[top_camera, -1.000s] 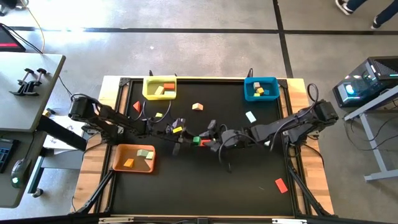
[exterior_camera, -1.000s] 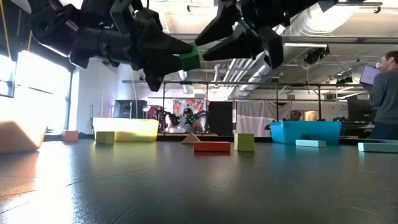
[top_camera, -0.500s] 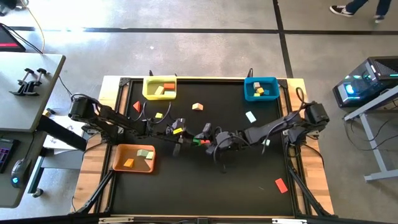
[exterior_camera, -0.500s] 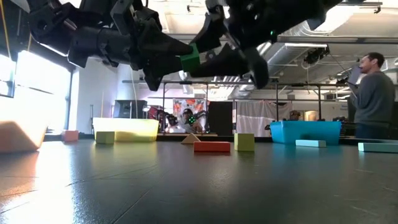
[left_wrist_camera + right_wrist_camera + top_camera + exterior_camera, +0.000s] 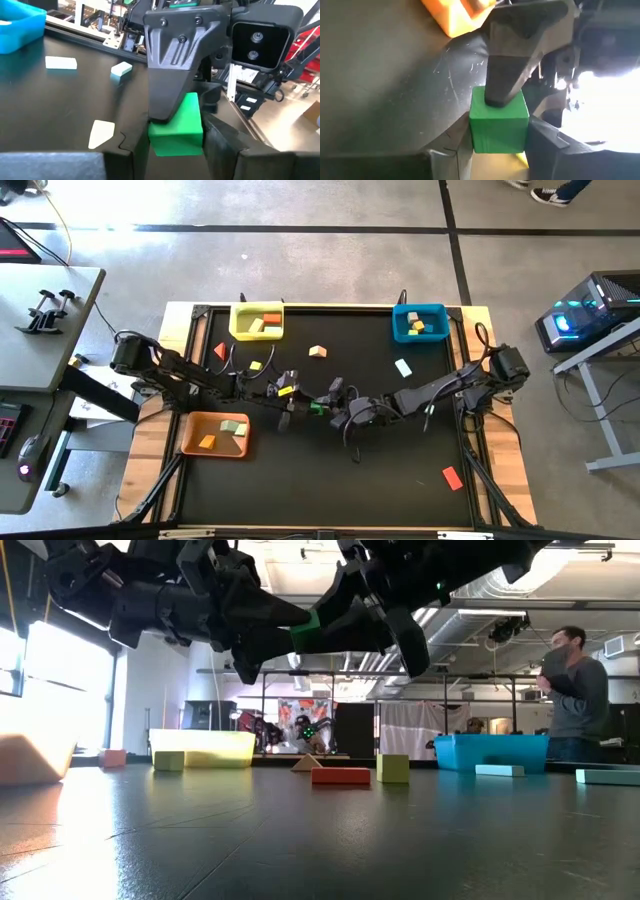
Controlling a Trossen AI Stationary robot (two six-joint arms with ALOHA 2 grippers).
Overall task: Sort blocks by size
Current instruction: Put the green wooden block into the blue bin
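Black table top (image 5: 300, 480) sat in a pale wooden frame (image 5: 505, 470). 3 bins sat on it: yellow bin (image 5: 240, 332) and blue bin (image 5: 398, 323) at the far edge, well apart; orange bin (image 5: 190, 442) near the left edge. Grey concrete floor (image 5: 340, 270) was crossed by dark tape lines. A grey desk (image 5: 55, 330) with black clamps (image 5: 45, 310) stood left of the table. A lit computer case (image 5: 585, 310) sat on a stand to the right. In the low view a person (image 5: 575, 690) in a grey top stood behind the blue bin; silver ducting (image 5: 480, 600) ran overhead.
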